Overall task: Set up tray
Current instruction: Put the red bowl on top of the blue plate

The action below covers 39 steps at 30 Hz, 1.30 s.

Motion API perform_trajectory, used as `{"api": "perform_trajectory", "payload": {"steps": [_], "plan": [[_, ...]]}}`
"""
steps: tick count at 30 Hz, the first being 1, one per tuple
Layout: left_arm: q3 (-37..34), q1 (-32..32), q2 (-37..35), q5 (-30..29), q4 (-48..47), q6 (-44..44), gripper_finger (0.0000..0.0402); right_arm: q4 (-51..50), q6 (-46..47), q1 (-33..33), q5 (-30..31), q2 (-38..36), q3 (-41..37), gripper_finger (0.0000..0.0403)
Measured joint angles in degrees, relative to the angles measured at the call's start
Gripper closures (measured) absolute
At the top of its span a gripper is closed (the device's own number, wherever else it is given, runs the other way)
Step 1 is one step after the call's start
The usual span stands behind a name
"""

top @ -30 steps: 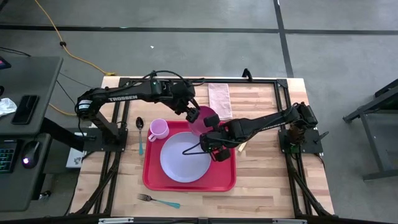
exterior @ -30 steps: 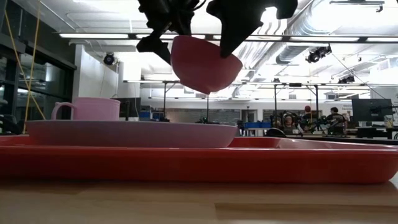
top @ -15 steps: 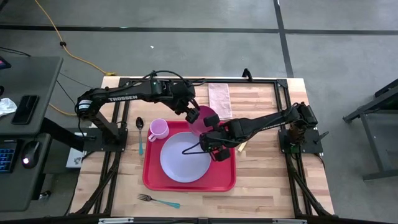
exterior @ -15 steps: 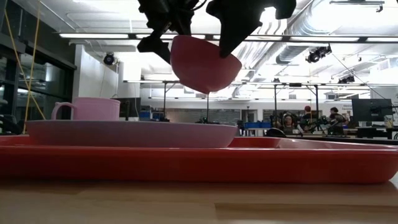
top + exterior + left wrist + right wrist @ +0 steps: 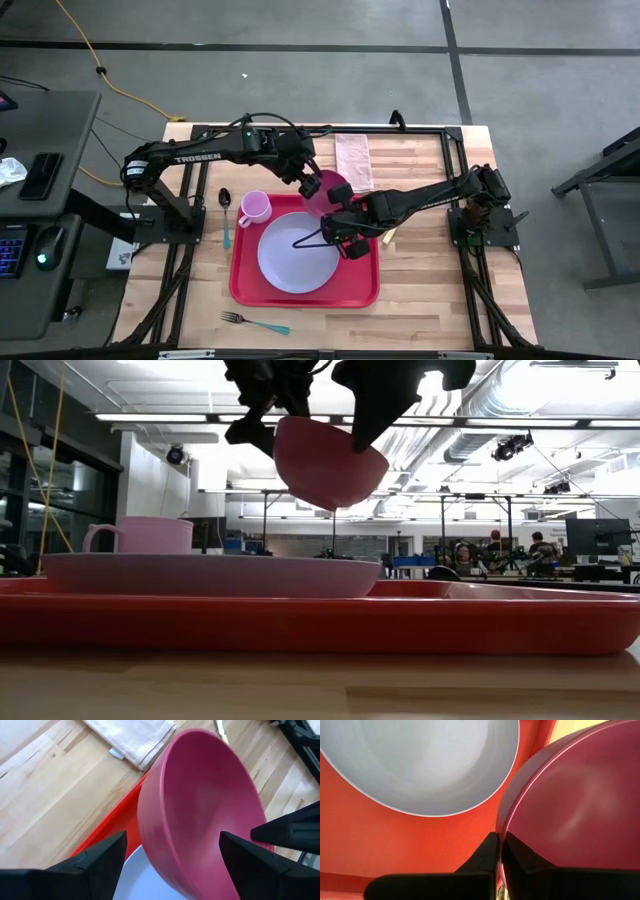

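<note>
Red plastic, the tray [image 5: 304, 283] lies mid-tabletop [image 5: 420, 290] in the high view, already carrying lavender plate [image 5: 298, 252] and pink cup [image 5: 254, 207]; spoon [image 5: 225, 214], fork [image 5: 252, 322] and cloth [image 5: 353, 160] remain outside; low view shows the magenta bowl [image 5: 330, 462] aloft, its grip hidden; left wrist view: left tool [image 5: 172, 855] spread wide beside the bowl; right wrist view: right tool [image 5: 499, 851] pinches the rim shut.
</note>
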Motion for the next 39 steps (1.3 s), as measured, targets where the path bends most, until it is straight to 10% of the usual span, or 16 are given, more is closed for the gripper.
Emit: {"api": "perform_trajectory", "payload": {"steps": [19,39], "plan": [[0.00,0.00,0.00,-3.53,1.09,-0.28,0.0074,0.00,-0.20,0.00,-0.02,0.00,0.00,0.0403],[-0.11,0.02,0.15,-6.84,-1.36,-0.85,0.0378,2.59,-0.46,0.02,0.30,-0.04,0.13,0.0402]]}}
